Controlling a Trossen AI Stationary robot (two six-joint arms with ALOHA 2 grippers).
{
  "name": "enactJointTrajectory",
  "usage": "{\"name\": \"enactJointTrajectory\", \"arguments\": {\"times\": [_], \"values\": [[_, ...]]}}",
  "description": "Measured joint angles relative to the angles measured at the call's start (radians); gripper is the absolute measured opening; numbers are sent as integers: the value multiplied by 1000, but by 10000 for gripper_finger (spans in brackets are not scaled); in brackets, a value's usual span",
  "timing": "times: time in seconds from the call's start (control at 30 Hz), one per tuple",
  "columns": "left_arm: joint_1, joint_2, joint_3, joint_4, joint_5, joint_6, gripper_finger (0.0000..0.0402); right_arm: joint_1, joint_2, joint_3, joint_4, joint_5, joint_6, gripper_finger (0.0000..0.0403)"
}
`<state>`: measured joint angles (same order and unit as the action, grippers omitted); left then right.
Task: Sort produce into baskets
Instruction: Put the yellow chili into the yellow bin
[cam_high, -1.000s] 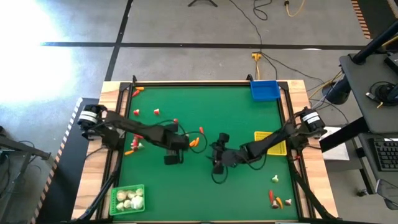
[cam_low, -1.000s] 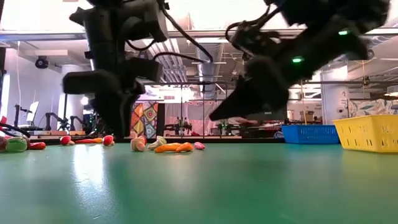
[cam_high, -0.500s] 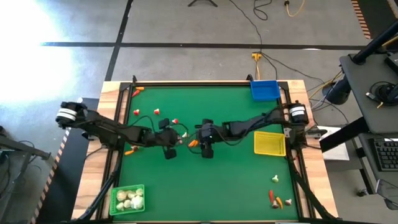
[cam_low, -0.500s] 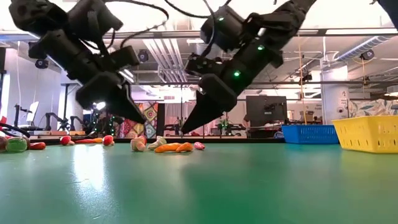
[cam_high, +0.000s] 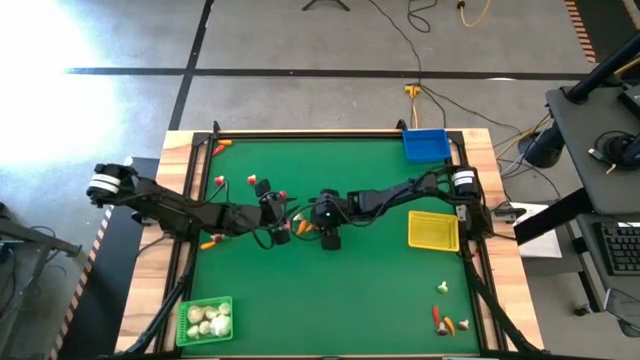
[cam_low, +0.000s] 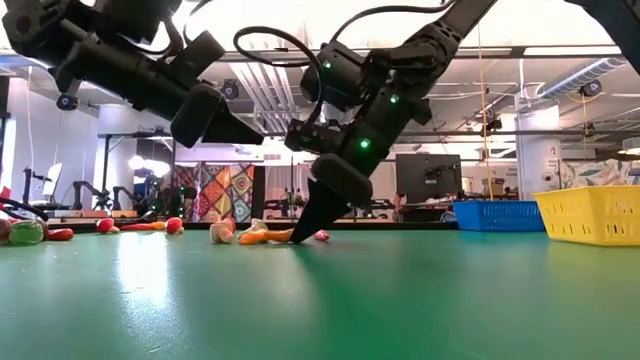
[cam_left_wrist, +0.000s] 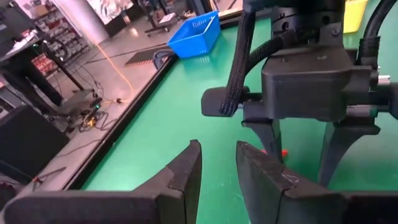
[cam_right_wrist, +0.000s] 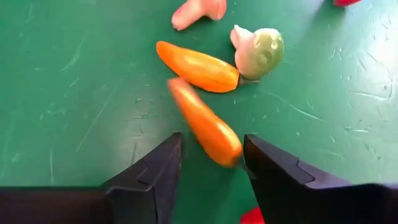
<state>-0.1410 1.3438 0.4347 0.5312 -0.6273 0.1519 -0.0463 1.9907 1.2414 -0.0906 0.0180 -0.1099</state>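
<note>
We note the right tool (cam_right_wrist: 208, 165) wide, straddling the near carrot (cam_right_wrist: 205, 123), its long axis running obliquely through the gap

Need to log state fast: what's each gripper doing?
Left gripper: open, empty, above the mat.
Right gripper: open, down around a carrot, not shut on it.

Scuffed matt green tabletop (cam_right_wrist: 74, 93), glossy plastic carrots (cam_right_wrist: 198, 66), latticed plastic baskets (cam_low: 592, 214)
</note>
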Motion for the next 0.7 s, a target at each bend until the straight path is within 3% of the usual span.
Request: {"name": "enactJointTrajectory", "arguments": {"times": [0.23, 0.47, 0.6, 0.7], "values": [[0, 18, 8, 13, -1, 22, 84, 0, -12, -4, -3, -1, 38, 116], [0, 31, 9, 90, 0, 24, 84, 6, -20, 17, -49, 1, 102, 29], [0, 31, 16, 129, -1, 23, 84, 44, -61, 98, -272, 9, 117, 17], [0, 31, 21, 122, -1, 31, 84, 88, -130, 169, -534, 8, 163, 19]]}}
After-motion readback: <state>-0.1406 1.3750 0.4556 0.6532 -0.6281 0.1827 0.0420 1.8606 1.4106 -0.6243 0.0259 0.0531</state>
